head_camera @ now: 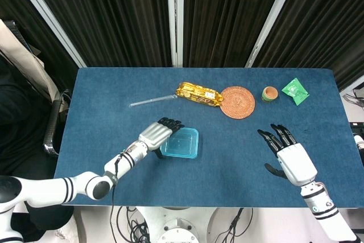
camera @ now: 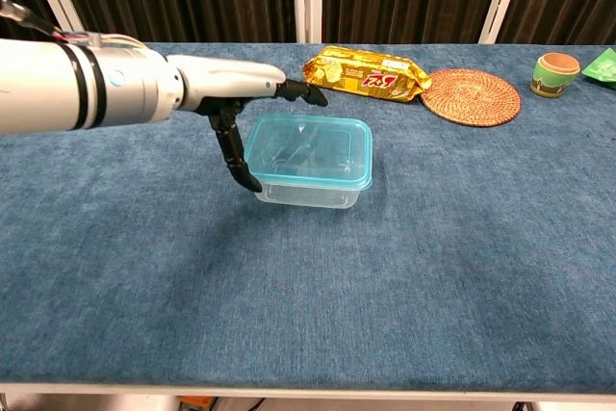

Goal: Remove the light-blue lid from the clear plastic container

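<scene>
Light-blue lid [camera: 308, 149], left hand [camera: 231, 89] flat above

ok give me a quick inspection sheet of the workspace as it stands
surface: dark blue fabric-covered table.
job's things: clear plastic container near the centre, light-blue lid on it.
clutter: gold snack packet, round woven coaster, small terracotta cup, green packet, clear plastic stick, all along the far side.
hands: left hand at the container's left edge, fingers extended over the lid, thumb down beside the wall; right hand open, apart from everything.
cables: some under the table's near edge.
surroundings: black curtains behind.
</scene>
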### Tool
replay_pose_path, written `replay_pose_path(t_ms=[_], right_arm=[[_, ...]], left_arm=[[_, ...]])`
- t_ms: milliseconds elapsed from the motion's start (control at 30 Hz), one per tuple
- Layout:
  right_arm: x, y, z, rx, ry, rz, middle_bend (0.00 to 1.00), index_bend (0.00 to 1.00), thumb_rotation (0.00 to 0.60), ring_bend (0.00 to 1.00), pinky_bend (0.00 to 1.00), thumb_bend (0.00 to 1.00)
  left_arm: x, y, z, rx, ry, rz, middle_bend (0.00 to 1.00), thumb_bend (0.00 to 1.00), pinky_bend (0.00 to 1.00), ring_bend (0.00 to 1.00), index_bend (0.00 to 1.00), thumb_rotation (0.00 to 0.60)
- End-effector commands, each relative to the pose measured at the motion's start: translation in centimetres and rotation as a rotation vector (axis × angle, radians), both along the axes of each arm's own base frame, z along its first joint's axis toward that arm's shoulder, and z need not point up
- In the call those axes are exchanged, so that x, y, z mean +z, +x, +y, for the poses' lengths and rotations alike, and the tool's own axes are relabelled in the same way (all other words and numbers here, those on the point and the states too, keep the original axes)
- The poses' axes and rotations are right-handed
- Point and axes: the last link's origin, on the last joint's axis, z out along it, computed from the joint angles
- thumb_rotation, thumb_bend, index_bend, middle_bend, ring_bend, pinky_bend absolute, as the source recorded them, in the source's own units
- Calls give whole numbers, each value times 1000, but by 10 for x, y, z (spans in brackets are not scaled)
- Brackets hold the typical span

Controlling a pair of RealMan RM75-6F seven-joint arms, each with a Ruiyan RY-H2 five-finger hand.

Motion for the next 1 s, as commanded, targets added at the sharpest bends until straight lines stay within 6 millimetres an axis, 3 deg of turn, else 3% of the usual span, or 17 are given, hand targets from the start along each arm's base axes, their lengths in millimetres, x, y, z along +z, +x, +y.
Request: replay_pose_path(t_ms=[33,333,467,567,700,1000], right_arm=[[-2,-1,-1,-3,6,-5,188,50,600,0,88,85],[-12,2,-7,19,47,0,192,50,600,0,88,86],[-25,8,-12,39,85,-2,189,50,600,0,88,85],[-39,17,-20,61,112,-7,183,50,600,0,85,85],[-58,31,-33,95,139,-11,177,50,600,0,81,85],[-101,54,-58,148,168,-40,165,50,600,0,63,91]], left_arm=[[-4,1,0,2,-2,10,0,0,13,0,49,600],[-9,1,6,33,-4,5,1,1,44,0,53,600],[-12,0,8,44,4,-13,82,1,129,27,115,600],[-15,-1,8,47,19,-38,201,1,196,135,212,600],[-18,-2,7,68,14,-83,281,1,248,218,283,600],[-24,-6,4,124,-30,-168,316,1,252,233,311,600]])
